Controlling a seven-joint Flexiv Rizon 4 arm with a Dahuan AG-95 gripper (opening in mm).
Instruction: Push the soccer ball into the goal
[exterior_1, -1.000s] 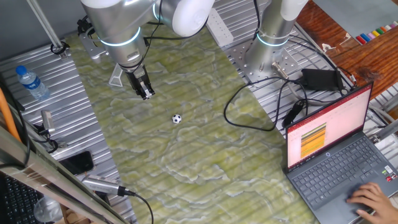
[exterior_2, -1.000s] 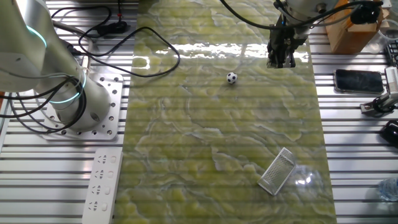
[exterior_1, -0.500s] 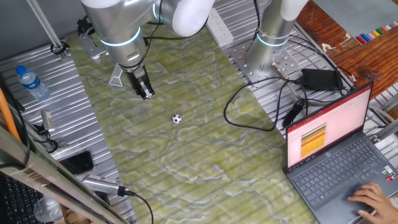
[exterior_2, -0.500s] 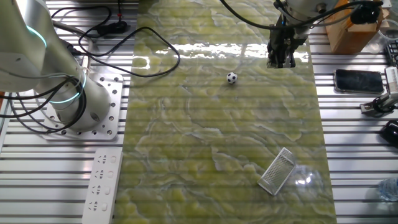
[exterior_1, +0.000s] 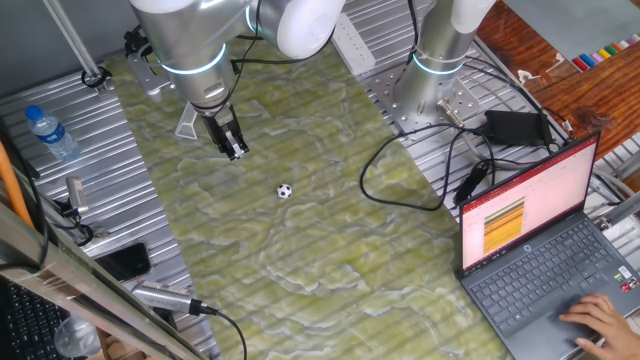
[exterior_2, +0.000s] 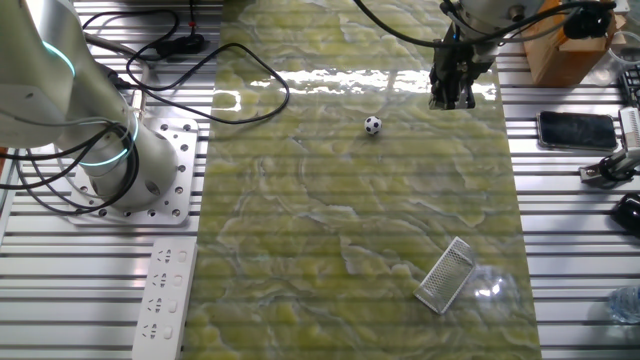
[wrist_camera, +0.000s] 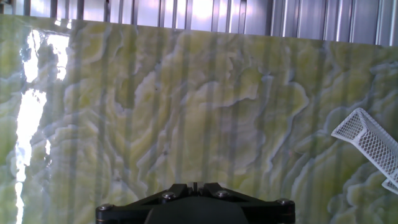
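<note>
The soccer ball (exterior_1: 284, 190) is a tiny white ball with black patches and lies on the green marbled mat; it also shows in the other fixed view (exterior_2: 372, 125). The goal (exterior_2: 445, 274) is a small whitish mesh frame near the mat's far end, partly behind the arm in one fixed view (exterior_1: 186, 122), and at the right edge of the hand view (wrist_camera: 370, 146). My gripper (exterior_1: 234, 150) hangs well above the mat, a short way from the ball and apart from it (exterior_2: 452, 100). Its jaws stand closed together, empty (wrist_camera: 194, 185). The ball is out of the hand view.
A water bottle (exterior_1: 50, 132) stands on the slatted table beside the mat. A second arm's base (exterior_2: 130, 170), black cables (exterior_1: 400, 175), a laptop (exterior_1: 545, 250), a phone (exterior_2: 575, 130) and a power strip (exterior_2: 165, 300) ring the mat.
</note>
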